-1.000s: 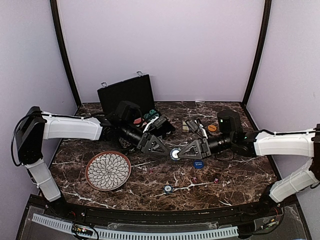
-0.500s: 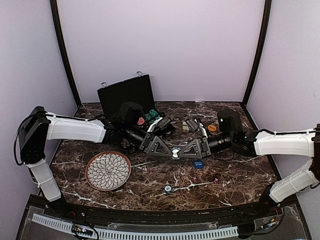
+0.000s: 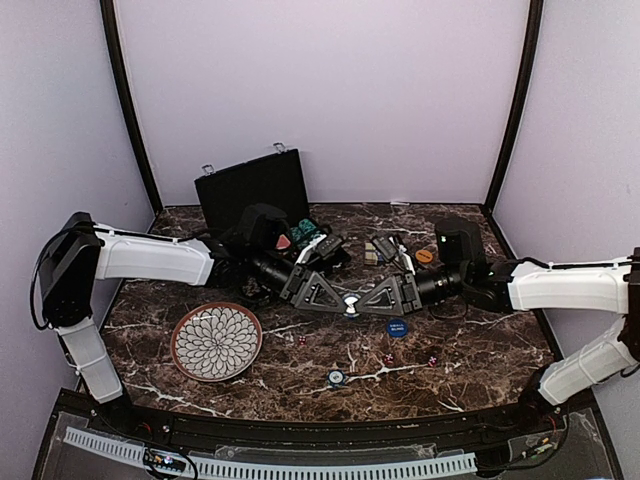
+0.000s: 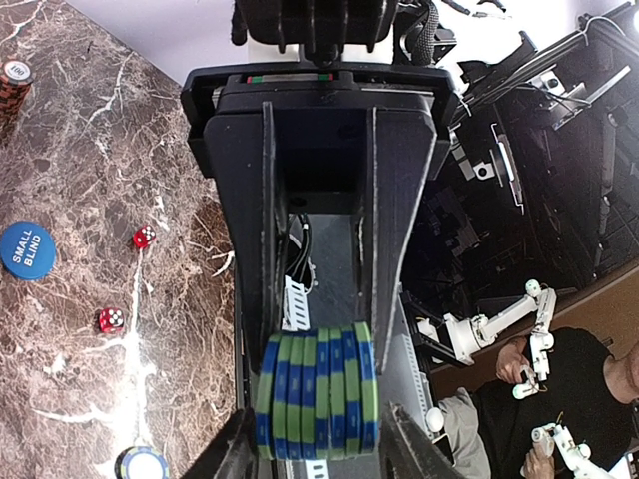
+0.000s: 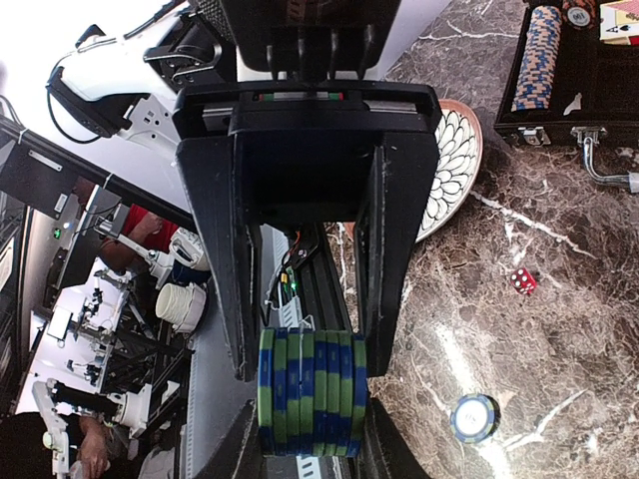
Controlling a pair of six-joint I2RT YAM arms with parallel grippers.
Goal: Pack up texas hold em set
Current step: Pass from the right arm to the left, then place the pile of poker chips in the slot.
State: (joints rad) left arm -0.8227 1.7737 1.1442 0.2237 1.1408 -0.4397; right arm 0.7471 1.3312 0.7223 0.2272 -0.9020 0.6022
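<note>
Top external view: the left gripper (image 3: 338, 301) and the right gripper (image 3: 364, 301) meet tip to tip over the middle of the marble table (image 3: 480, 350), with a stack of green-and-blue poker chips (image 3: 351, 306) between them. The open black briefcase (image 3: 250, 190) stands at the far edge, left of centre. Left wrist view: the left fingers (image 4: 245, 220) flank the stack closely, but I cannot tell whether they press on it. Right wrist view: the right fingers (image 5: 394, 230) are nearly closed and clamped on the same stack, lifted clear of the table.
</note>
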